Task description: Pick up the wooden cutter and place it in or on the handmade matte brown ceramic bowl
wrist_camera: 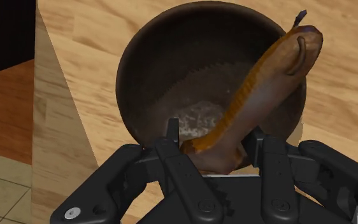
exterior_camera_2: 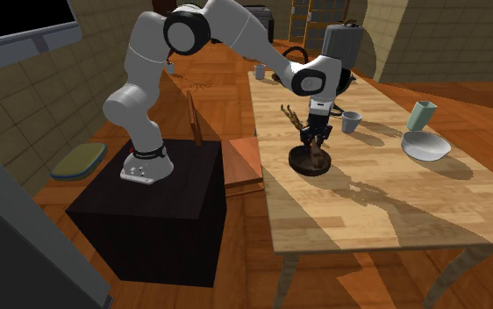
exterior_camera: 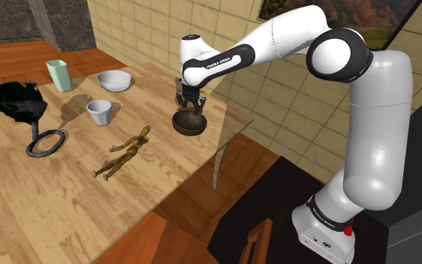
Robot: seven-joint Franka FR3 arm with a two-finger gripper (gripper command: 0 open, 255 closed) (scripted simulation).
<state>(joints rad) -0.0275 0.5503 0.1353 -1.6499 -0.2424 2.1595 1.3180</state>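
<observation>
Clasping cutter (wrist_camera: pixel 260 83) over bowl (wrist_camera: pixel 162 70) near table edge (exterior_camera: pixel 198 165): end effector (wrist_camera: pixel 214 147).

Wooden table (exterior_camera: pixel 37 217), tiled walls (exterior_camera: pixel 164 22), wood floor (exterior_camera: pixel 143 241)

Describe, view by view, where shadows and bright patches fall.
Shoulder view: a soft shadow lies on the table between the white cup and the green cup. Second exterior view: long shadows run from the brown bowl across the tabletop toward that view's lower right. Wrist view: a pale patch marks the bowl's floor beside the wooden cutter clasped in the gripper.
</observation>
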